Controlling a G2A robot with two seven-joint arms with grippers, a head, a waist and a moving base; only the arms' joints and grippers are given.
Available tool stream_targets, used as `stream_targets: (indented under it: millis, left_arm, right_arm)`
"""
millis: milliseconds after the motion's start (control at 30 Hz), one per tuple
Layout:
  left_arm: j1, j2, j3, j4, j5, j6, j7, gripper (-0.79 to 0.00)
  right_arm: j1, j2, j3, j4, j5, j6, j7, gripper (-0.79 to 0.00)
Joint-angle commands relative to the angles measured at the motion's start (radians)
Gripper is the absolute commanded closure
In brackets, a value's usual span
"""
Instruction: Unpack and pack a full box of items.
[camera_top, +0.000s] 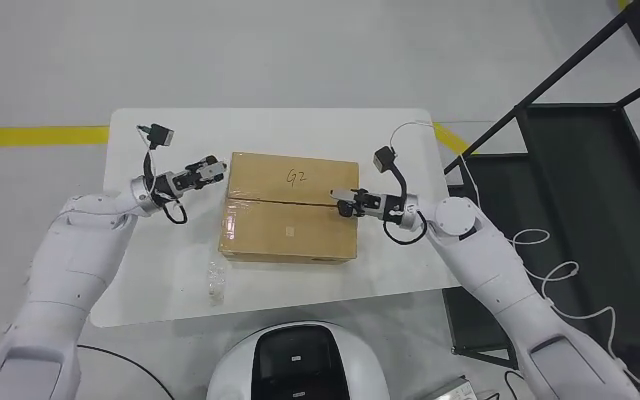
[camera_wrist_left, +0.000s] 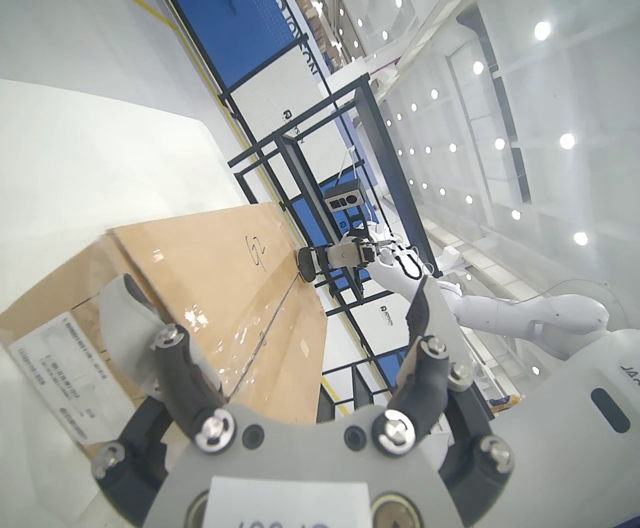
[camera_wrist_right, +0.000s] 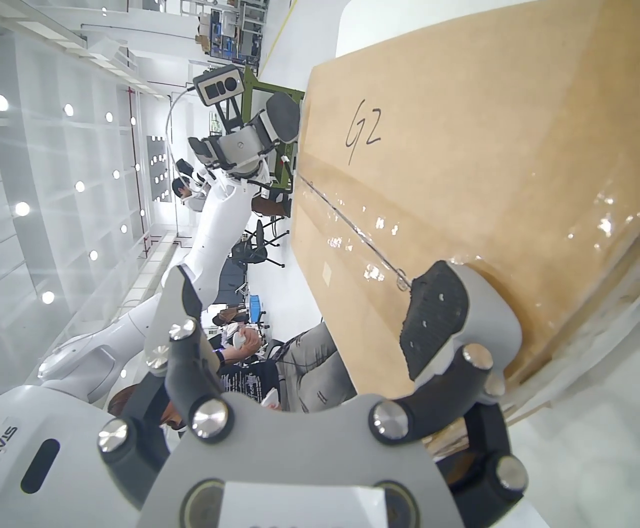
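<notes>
A closed cardboard box (camera_top: 290, 205) with a taped middle seam and a handwritten mark lies in the middle of the white table (camera_top: 150, 270). My left gripper (camera_top: 217, 166) is at the box's left end, near its far corner. It stands open (camera_wrist_left: 275, 310), with one finger (camera_wrist_left: 127, 305) just short of the labelled end face and the other out in the air. My right gripper (camera_top: 342, 201) is at the right end, level with the seam. It is open too (camera_wrist_right: 310, 315), one pad (camera_wrist_right: 437, 310) resting by the top edge of the box (camera_wrist_right: 450, 175).
A crumpled clear plastic bag (camera_top: 215, 280) lies on the table in front of the box's left corner. A black metal rack (camera_top: 560, 130) stands off the table's right side. Bare tabletop lies to the left and behind the box.
</notes>
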Motion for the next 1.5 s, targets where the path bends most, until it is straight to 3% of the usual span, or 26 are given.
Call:
stream_targets:
  millis: [0,167,600,867,1300,1467]
  left_arm:
    - [0.028,0.021,-0.031,-0.001,0.031,-0.009,0.009,-0.785]
    - [0.066,0.036,-0.056,0.01,0.044,0.017,-0.006,-0.785]
    - [0.108,0.035,-0.025,0.028,0.059,0.088,-0.088,-0.785]
    - [0.09,0.023,-0.009,0.056,0.096,0.081,-0.02,-0.785]
    - [0.057,-0.003,0.014,0.093,0.039,0.043,-0.026,-0.785]
    - [0.053,0.003,0.003,0.109,0.045,0.028,-0.028,-0.785]
  right_arm:
    - [0.001,-0.001,0.002,-0.002,-0.002,0.001,0.003,-0.785]
    - [-0.004,-0.001,0.01,-0.009,-0.003,0.001,0.011,-0.785]
    - [-0.01,-0.005,0.018,-0.016,-0.013,0.006,0.019,-0.785]
    - [-0.006,-0.01,0.014,-0.012,-0.023,0.005,0.022,-0.785]
    - [-0.011,-0.015,0.02,-0.008,-0.028,-0.006,0.029,-0.785]
    - [-0.01,-0.017,0.02,-0.003,-0.029,-0.008,0.033,-0.785]
